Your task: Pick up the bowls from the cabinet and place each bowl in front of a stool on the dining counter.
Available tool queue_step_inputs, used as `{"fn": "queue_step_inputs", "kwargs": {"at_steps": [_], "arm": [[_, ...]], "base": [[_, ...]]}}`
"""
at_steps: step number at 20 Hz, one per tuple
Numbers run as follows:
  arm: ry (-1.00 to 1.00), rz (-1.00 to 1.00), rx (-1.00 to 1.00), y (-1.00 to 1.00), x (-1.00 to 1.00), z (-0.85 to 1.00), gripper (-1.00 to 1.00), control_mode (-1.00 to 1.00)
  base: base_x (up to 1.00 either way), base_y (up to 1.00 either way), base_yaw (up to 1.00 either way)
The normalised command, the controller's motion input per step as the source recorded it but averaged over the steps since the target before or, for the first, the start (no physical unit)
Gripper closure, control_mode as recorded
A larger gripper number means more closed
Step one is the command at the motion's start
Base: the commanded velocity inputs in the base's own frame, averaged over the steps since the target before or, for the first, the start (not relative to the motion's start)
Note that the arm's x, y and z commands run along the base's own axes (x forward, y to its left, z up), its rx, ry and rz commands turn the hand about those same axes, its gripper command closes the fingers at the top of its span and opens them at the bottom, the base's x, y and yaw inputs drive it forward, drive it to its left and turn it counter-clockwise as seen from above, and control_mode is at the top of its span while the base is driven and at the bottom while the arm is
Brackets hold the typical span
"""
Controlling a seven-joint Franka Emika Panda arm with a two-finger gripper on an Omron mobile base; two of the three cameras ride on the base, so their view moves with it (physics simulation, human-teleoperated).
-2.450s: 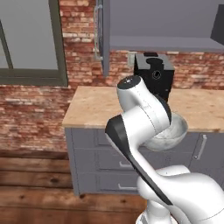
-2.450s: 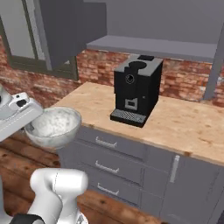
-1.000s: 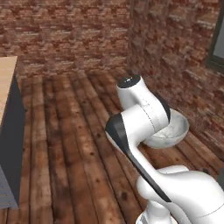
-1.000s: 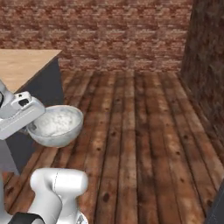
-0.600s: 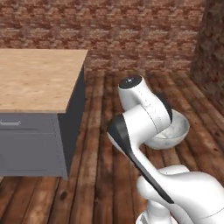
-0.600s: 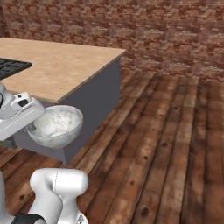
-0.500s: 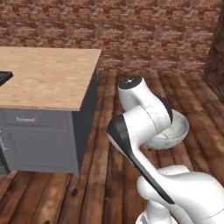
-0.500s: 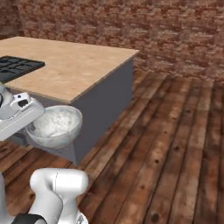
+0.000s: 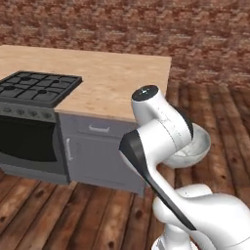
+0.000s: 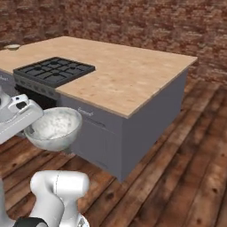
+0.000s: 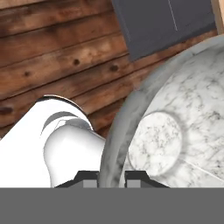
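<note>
wood floor (image 11: 57,65) below, marbled bowl (image 11: 175,127) rim between clamped jaws

Pincer (image 11: 110,176) clamps marbled bowl (image 11: 175,127) rim above wood floor (image 11: 57,57).

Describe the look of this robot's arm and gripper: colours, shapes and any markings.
The arm is glossy white, built of rounded, bulbous links, with dark charcoal bands at the joints and a flat dark round cap bearing a small light mark on top. No cables or lettering are visible. The gripper ends in two small, dark, squared finger tips; its white, boxy body carries small dark details in the right base view.
</note>
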Motion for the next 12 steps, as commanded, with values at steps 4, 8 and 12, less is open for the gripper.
{"fn": "queue_step_inputs", "kwargs": {"at_steps": [4, 8, 12], "arm": [[0.0, 0.0, 0.0, 0.0, 0.0, 0.0, 1.0, 1.0], [0.0, 0.0, 0.0, 0.0, 0.0, 0.0, 1.0, 1.0], [0.0, 0.0, 0.0, 0.0, 0.0, 0.0, 1.0, 1.0]], "base": [[0.58, 1.0, 0.17], [0.77, 1.0, 0.1], [0.96, 1.0, 0.0]]}}
